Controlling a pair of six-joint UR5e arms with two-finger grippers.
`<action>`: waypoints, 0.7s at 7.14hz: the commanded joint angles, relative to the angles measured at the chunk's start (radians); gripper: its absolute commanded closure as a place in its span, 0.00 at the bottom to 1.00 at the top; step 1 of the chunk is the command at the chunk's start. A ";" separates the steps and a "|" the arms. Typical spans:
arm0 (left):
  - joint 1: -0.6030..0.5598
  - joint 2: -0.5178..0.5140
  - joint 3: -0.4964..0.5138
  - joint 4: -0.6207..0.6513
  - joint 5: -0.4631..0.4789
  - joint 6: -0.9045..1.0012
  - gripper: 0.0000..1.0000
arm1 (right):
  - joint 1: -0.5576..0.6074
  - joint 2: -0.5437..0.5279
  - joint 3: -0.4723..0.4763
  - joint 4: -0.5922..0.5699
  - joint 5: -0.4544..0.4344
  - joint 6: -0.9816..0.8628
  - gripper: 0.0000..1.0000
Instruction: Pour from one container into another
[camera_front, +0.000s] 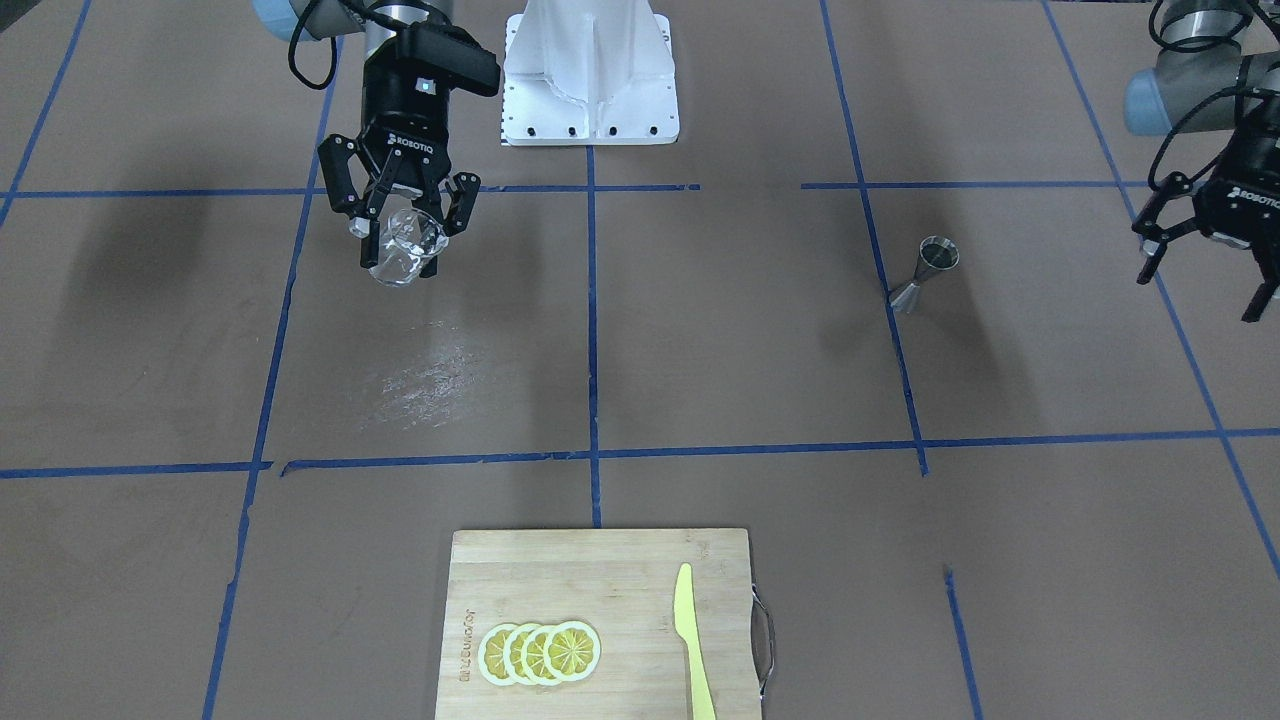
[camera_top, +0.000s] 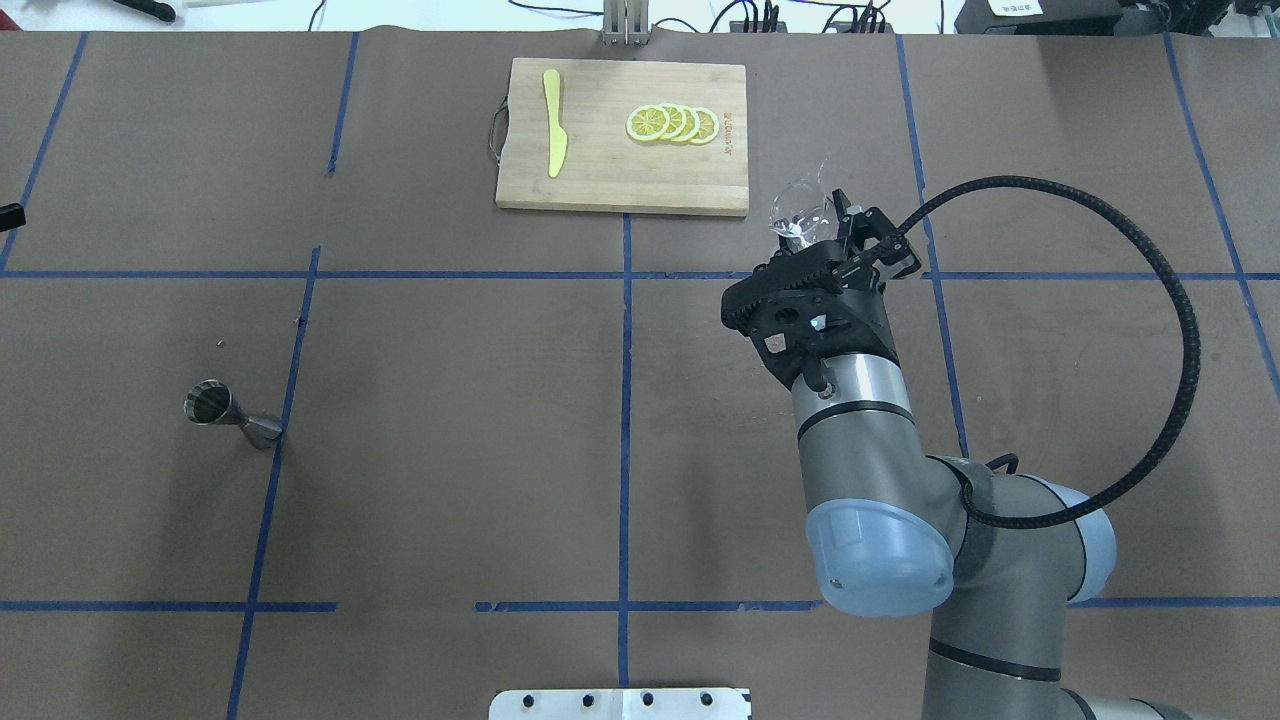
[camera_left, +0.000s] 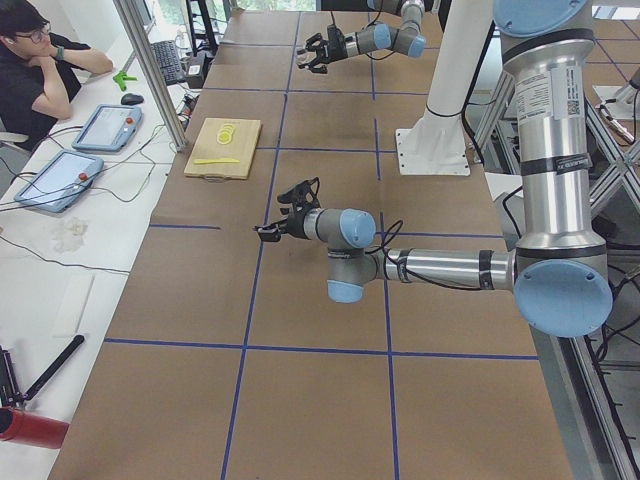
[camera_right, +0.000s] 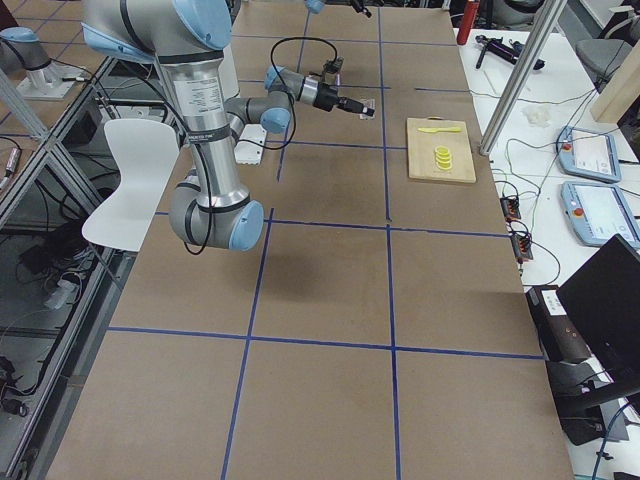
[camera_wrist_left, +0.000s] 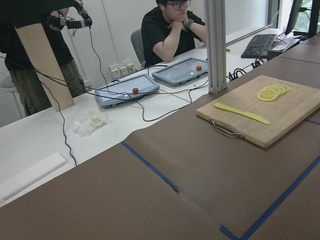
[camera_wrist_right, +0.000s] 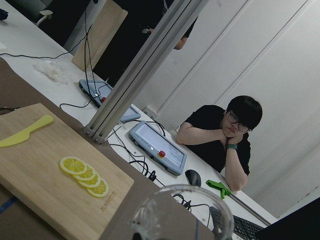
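Note:
The clear glass cup (camera_front: 398, 262) hangs above the table, tilted, between the fingers of my right gripper (camera_front: 403, 240), which is shut on it. Overhead, the glass cup (camera_top: 797, 205) pokes out past the right gripper (camera_top: 818, 225), near the cutting board's corner. Its rim (camera_wrist_right: 182, 215) fills the bottom of the right wrist view. The silver hourglass jigger (camera_front: 925, 273) stands alone on a blue tape line, seen overhead as the jigger (camera_top: 232, 416) at the far left. My left gripper (camera_front: 1205, 283) hovers open and empty beside it, toward the table's end.
A wooden cutting board (camera_top: 600, 190) at the table's far edge carries lemon slices (camera_top: 672, 123) and a yellow knife (camera_top: 553, 137). The white robot base (camera_front: 590, 75) sits at the near edge. A seated operator (camera_left: 35, 60) is beyond the board.

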 joint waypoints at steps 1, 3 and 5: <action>-0.026 -0.026 0.004 0.007 0.018 0.014 0.00 | 0.000 -0.003 0.000 0.000 0.000 0.003 1.00; -0.053 -0.012 0.033 0.025 -0.022 0.102 0.00 | 0.000 -0.005 0.000 0.000 0.000 0.008 1.00; -0.076 0.003 0.076 0.246 -0.097 0.109 0.00 | 0.000 -0.005 0.000 0.000 0.000 0.008 1.00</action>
